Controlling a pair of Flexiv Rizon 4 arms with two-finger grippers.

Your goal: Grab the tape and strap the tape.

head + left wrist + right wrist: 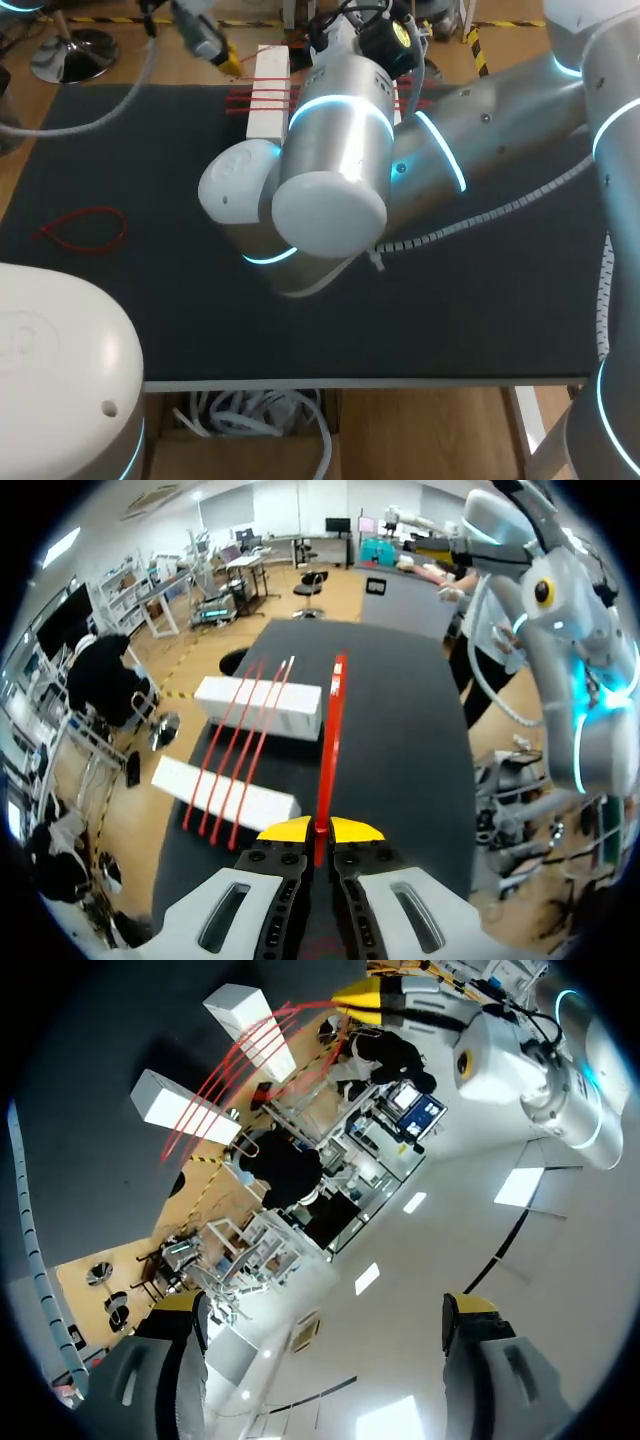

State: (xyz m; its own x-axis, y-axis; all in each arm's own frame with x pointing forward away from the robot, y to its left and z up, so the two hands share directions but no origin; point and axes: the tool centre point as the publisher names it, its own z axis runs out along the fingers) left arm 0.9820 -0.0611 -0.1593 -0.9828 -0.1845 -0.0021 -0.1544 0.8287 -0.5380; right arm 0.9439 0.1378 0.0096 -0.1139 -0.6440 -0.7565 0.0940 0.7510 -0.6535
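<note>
**Q:** What are the fingers doing?

**A:** The left gripper (320,830) has its yellow-tipped fingers (285,830) clenched on a long flat red tape strip (330,730). The strip runs straight out ahead of them over the bench. The right gripper (325,1305) has its fingers spread wide apart, with nothing between them.

**Q:** What are the largest things in the scene?

**A:** A dark matte bench (480,320) fills most of the head view. The silver right arm (340,150) comes in from the right and reaches past the middle, hiding part of the bench's far side. The white left arm (520,1070) shows in the right wrist view, with its gripper up near the far edge of the bench.

**Q:** What sits on the bench?

**A:** Two white rectangular blocks (258,705) lie parallel near the far edge, with a gap between them. Several thin red tape strips (240,750) stretch across both blocks and bridge that gap. The strip in the left gripper passes just beside the blocks' ends, and I cannot tell whether it touches them. In the head view one block shows just beside the right arm, and the other is mostly hidden behind it.

**Q:** Is there anything smaller?

**A:** A thin red tape loop (85,228) lies flat on the left side of the bench. It is well apart from the blocks and from both grippers.
</note>
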